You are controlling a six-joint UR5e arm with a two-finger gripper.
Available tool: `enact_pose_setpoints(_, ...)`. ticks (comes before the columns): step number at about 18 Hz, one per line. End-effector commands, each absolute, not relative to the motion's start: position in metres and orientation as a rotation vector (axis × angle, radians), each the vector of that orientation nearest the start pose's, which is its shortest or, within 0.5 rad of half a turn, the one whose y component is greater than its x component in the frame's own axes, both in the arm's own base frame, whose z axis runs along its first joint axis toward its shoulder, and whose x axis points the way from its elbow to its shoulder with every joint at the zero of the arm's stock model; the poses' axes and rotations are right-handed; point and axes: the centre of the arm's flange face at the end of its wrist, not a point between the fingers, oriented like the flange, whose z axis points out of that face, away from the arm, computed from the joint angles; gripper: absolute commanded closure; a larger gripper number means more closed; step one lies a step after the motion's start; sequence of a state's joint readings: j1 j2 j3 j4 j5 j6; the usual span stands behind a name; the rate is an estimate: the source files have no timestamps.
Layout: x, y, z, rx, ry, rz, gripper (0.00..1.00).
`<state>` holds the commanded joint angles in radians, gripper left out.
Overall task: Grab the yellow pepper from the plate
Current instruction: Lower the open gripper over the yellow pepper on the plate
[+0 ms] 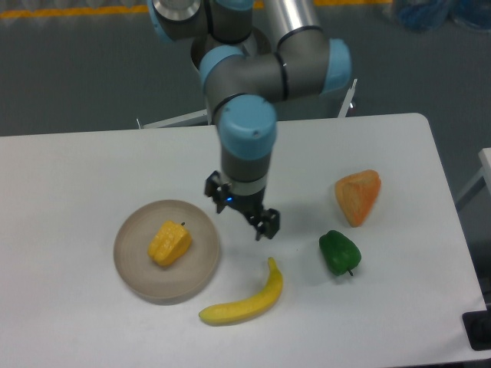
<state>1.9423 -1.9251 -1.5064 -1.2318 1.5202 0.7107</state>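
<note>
The yellow pepper (169,243) is a small lumpy golden-yellow pepper with a tiny dark stem. It lies near the middle of the round beige plate (138,274) at the front left of the white table. My gripper (242,214) hangs from the arm just right of the plate's rim, above the table, apart from the pepper. Its fingers (266,225) stand spread with nothing between them, so it is open and empty.
A yellow banana (244,300) lies in front of the gripper, right of the plate. A green pepper (339,252) sits to the right, and an orange wedge-shaped pepper (359,196) beyond it. The table's right edge is near them.
</note>
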Motion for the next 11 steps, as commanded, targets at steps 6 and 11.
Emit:
enact_pose_setpoints(6, -0.042, 0.645, 0.326, -3.076, 0.476, -0.098, 0.00)
enact_pose_setpoints(11, -0.023, 0.648, 0.296, -3.120, 0.447, -0.154, 0.00)
